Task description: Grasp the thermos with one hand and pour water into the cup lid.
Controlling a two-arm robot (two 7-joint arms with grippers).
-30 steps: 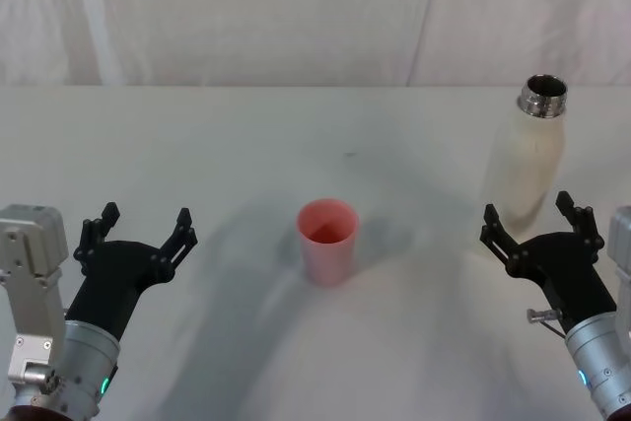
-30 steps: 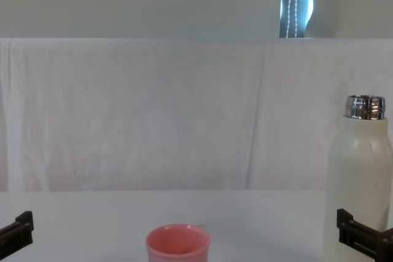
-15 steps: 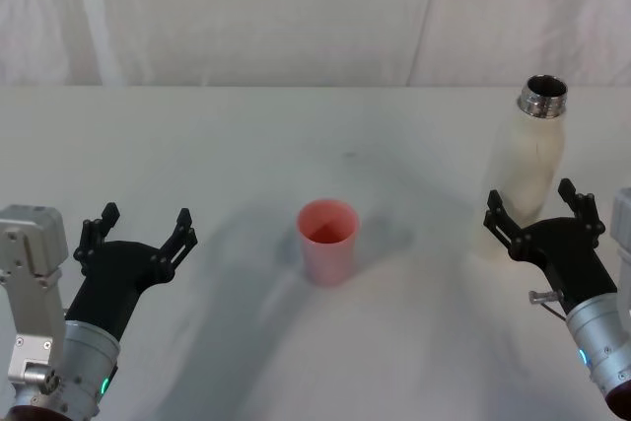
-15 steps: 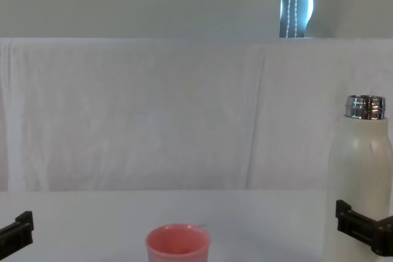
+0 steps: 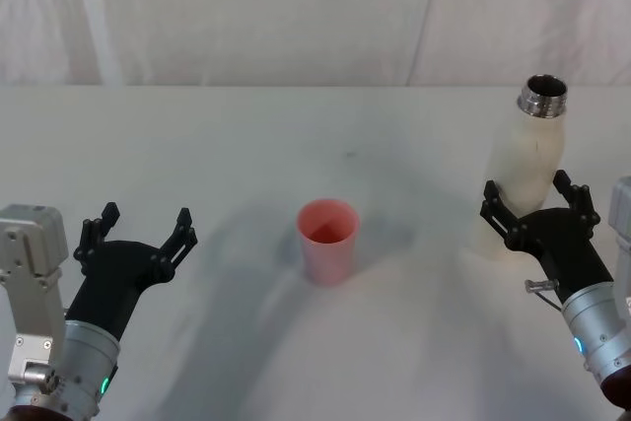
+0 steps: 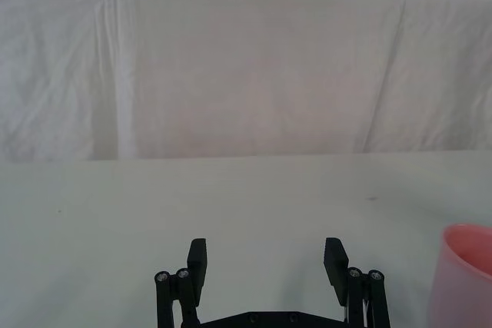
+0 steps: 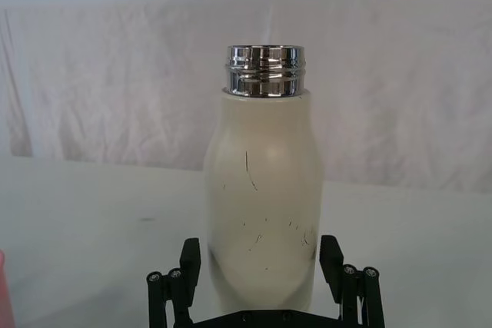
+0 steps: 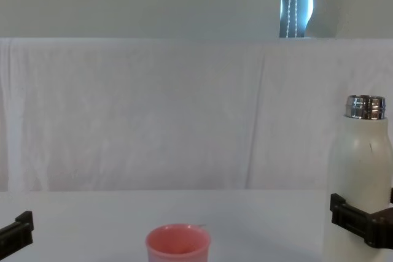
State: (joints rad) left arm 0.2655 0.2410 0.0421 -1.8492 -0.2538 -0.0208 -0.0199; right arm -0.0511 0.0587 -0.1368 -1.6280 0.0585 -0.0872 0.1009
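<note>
Cream-white thermos (image 5: pixel 527 167), shiny steel neck, scuffed body

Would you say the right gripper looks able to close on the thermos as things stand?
Probably yes. The right gripper is open with its jaws on either side of the lower body of the upright thermos, and nothing stands between them. The cup lid sits well off toward the table's middle.

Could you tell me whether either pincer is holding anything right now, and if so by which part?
Nothing is held yet. The right pincer is open, its jaws either side of the thermos's lower body. The left pincer is open and idle.
</note>
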